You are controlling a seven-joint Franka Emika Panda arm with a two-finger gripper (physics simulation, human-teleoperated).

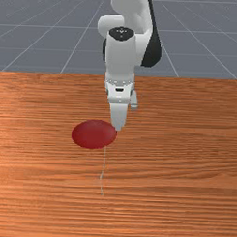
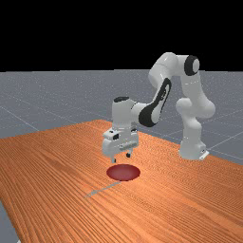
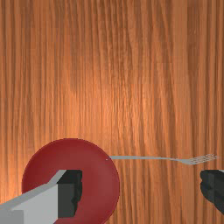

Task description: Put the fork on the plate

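Currently | fingers [image 1: 118, 126] spread | fork [image 3: 189, 162] lower down (handle end at plate's [image 3: 70, 153] rim)

The orange-brown wood table [image 1: 185, 190] spans the front view's lower part. On it, left of the frame's centre, lies a dark red plate [image 1: 93, 134]; a thin grey fork [image 1: 101, 176] runs from its rim toward the bottom, tines pointing away.

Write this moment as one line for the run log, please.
tool: open, raised; red plate: on table; fork: on table, handle end at plate's rim; task: fork not on plate
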